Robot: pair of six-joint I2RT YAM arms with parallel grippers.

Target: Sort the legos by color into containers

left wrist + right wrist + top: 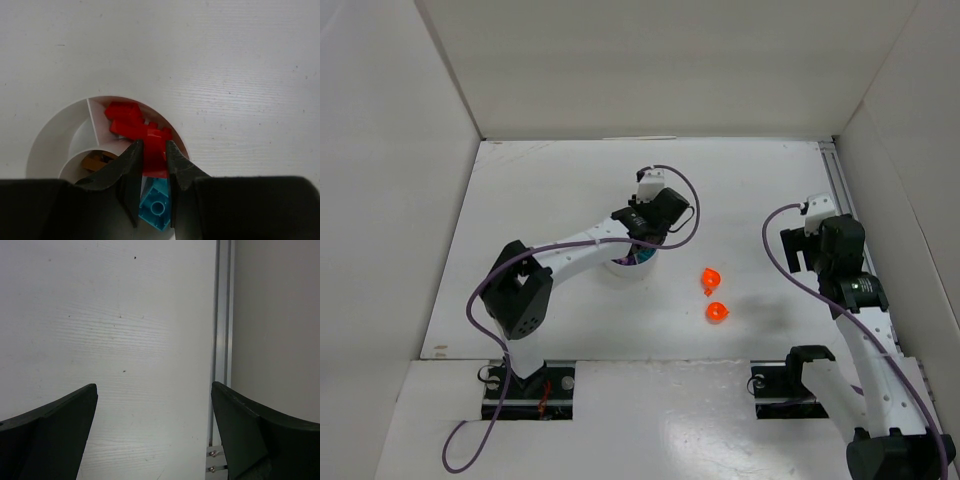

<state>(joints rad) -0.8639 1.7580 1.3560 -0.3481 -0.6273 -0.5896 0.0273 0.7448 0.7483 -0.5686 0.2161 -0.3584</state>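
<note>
Legos on wht table, wht walls

White table, boxed in
We see a white tabletop enclosed by plain white walls, with a metal rail running along its right edge.

No txt, labels, brand marks or nos. I can read in any view. Legos, dish, my left fingers and the surface all look plain, no print legible. The white part on top of my left wrist is too small in the top view to tell if it carries any marking.
</note>
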